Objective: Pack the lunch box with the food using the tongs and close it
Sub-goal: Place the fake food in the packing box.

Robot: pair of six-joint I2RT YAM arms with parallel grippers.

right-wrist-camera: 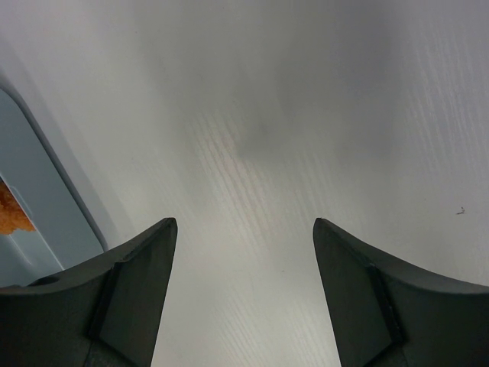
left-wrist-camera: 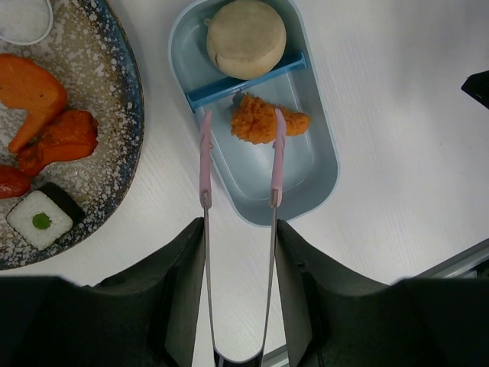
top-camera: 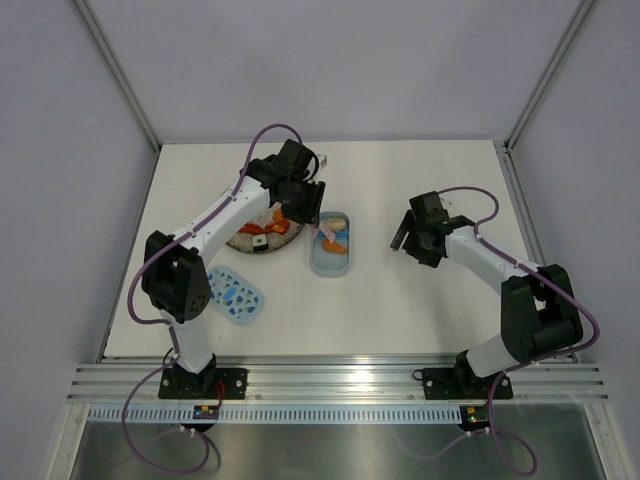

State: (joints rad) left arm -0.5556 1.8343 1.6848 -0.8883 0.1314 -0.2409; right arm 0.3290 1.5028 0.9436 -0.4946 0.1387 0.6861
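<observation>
My left gripper (left-wrist-camera: 239,225) is shut on the pale pink tongs (left-wrist-camera: 205,176), whose two arms stand spread between its fingers. The tong tips flank an orange crumbed piece (left-wrist-camera: 263,122) lying in the near compartment of the pale blue lunch box (left-wrist-camera: 328,164). A round beige bun (left-wrist-camera: 246,37) fills the compartment beyond the divider. More food lies on the speckled plate (left-wrist-camera: 114,84): orange pieces (left-wrist-camera: 34,88), a red one (left-wrist-camera: 11,182) and a white-and-black roll (left-wrist-camera: 42,219). My right gripper (right-wrist-camera: 244,229) is open above bare table, right of the lunch box (right-wrist-camera: 46,199).
The flecked light-blue lid (top-camera: 236,294) lies on the table near the left arm's base, left of the lunch box (top-camera: 330,262). A small white dish (left-wrist-camera: 23,19) sits on the plate's far side. Grey walls enclose the table on three sides.
</observation>
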